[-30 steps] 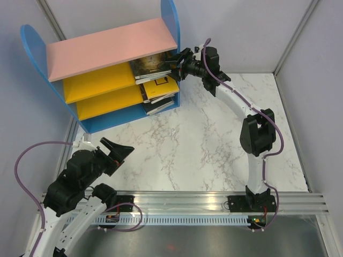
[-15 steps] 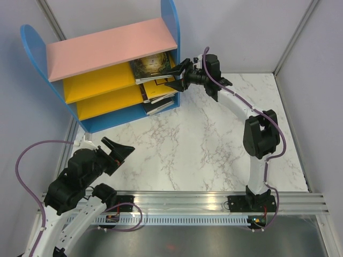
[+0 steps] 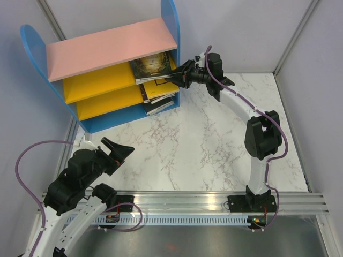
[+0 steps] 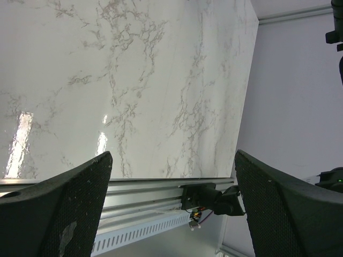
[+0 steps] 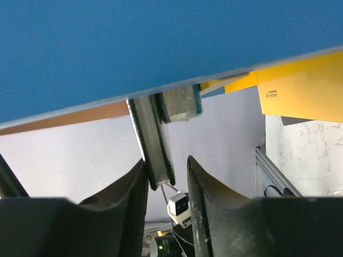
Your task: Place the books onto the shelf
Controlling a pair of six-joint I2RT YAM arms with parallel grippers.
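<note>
Seating the books (image 3: 153, 67): my right gripper (image 3: 179, 76) was at the shelf (image 3: 107, 48) end, fingers (image 5: 128, 203) narrowly astride what looked like a book edge; clamped or not, I couldn't tell. My left gripper (image 3: 119, 151) gaped idle. Next: a gentle inward push.

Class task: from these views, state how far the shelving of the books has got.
Done: books lie stacked at the right end of the shelf, on all three levels; none shows on the table. In hand: the right claw straddles a book edge jutting from the top stack; whether it grips is unclear. Left: settling that book inside, it seems; the left claw hangs open and empty.
</note>
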